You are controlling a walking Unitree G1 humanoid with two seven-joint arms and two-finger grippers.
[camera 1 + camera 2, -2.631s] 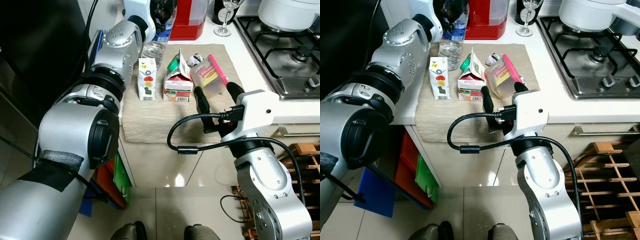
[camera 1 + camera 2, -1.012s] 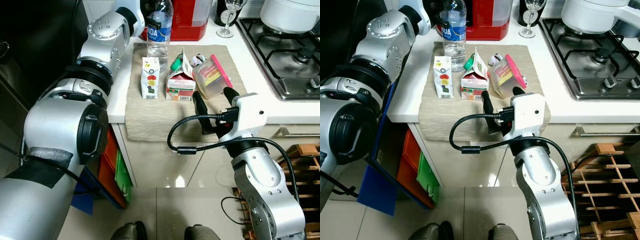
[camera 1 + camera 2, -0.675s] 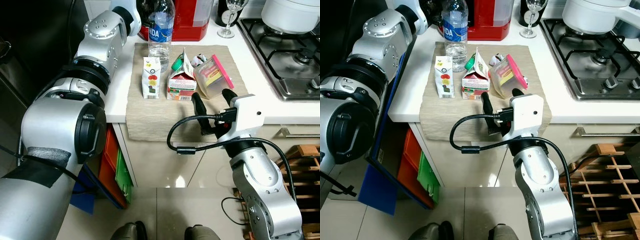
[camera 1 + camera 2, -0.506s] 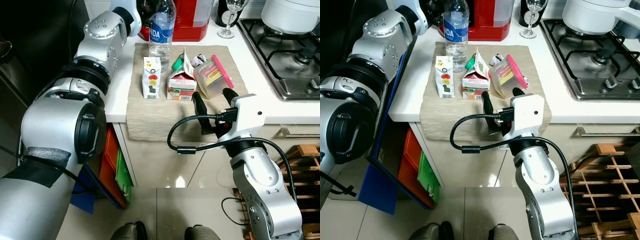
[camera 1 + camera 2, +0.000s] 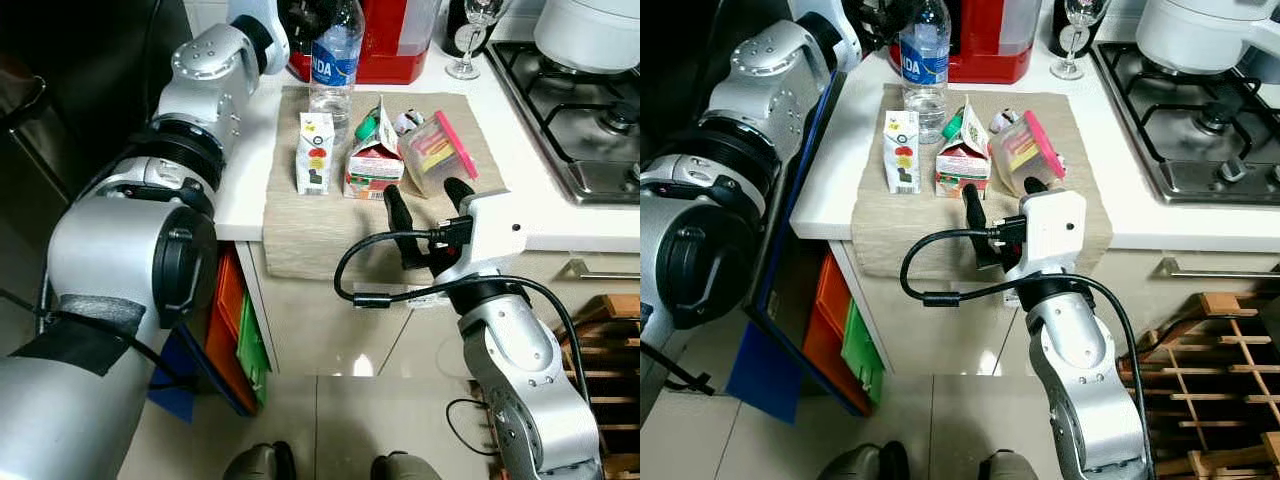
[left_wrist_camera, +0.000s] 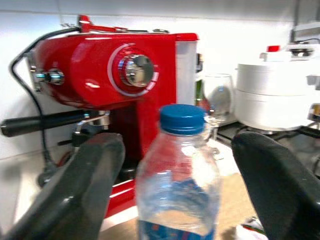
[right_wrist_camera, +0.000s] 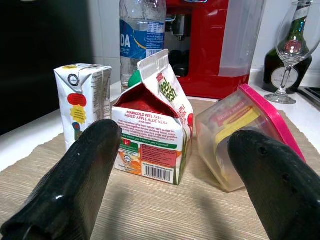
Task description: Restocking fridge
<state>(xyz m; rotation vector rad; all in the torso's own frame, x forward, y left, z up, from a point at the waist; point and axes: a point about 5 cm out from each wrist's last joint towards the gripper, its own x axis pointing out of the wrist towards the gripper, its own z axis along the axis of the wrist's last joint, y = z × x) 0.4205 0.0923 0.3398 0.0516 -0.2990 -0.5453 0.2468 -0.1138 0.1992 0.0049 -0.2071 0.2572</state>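
Blue-capped water bottle is framed between the spread fingers of the left tool at the mat's back edge on the worktop; a centred, level closure is advised. The right tool, also spread, is held before the juice carton.

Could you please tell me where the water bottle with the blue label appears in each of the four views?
Left eye: water bottle, top centre.
Right eye: upper left of centre.
Left wrist: centre, blue cap, between open gripper fingers.
Right wrist: top, behind juice carton.
Shared landmark: red coffee machine.
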